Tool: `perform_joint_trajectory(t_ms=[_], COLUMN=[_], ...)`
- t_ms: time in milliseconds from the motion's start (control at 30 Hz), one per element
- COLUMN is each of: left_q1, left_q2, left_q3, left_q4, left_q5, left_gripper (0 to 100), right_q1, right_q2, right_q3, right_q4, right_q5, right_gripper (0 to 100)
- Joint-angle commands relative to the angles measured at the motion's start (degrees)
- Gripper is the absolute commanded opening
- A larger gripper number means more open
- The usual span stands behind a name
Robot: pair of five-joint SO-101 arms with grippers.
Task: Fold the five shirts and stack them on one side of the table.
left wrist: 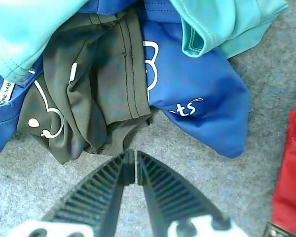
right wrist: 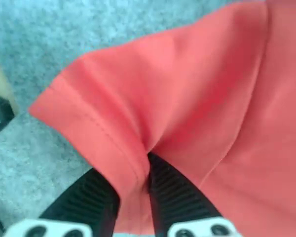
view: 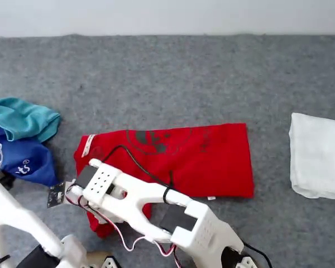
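Note:
A red shirt (view: 201,156) lies partly folded across the middle of the grey table. My right gripper (right wrist: 133,173) is shut on a fold of the red shirt (right wrist: 202,89) at its near-left sleeve, where the right arm (view: 134,195) stretches over it. At the left edge lies a pile of a teal shirt (view: 22,117) over a blue shirt (view: 25,162). My left gripper (left wrist: 134,163) is shut and empty, just short of an olive shirt (left wrist: 89,98) tucked between the blue shirt (left wrist: 197,94) and the teal shirt (left wrist: 29,29). A folded white shirt (view: 318,156) rests at the right edge.
Bare grey felt (view: 173,78) covers the far half of the table up to the white wall. The left arm (view: 11,218) stands at the near-left corner. Open felt separates the red shirt from the white one.

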Motion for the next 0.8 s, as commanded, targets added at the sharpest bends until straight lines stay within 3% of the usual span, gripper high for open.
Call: perform_joint_trajectory(t_ms=[0,400,633,767], left_q1=[0.0,0.09,0.0,0.0], left_q2=[-1.67,-1.76,-2.02,-2.02], left_q3=[-2.42,-2.42,-2.42,-2.42], left_q4=[0.35,0.35,0.44,0.97], left_q5=[-0.26,-0.26,-0.26,-0.35], left_gripper=[1,1,1,1], right_q1=[3.47,14.73,22.29,24.4], right_q2=[-4.18,3.74,14.55,17.98], right_q3=[-6.68,-20.84,-34.55,-44.31], right_q4=[3.56,4.18,5.49,11.21], right_q5=[0.0,2.9,2.81,2.81], right_gripper=[1.0,1.7,24.3,20.6])
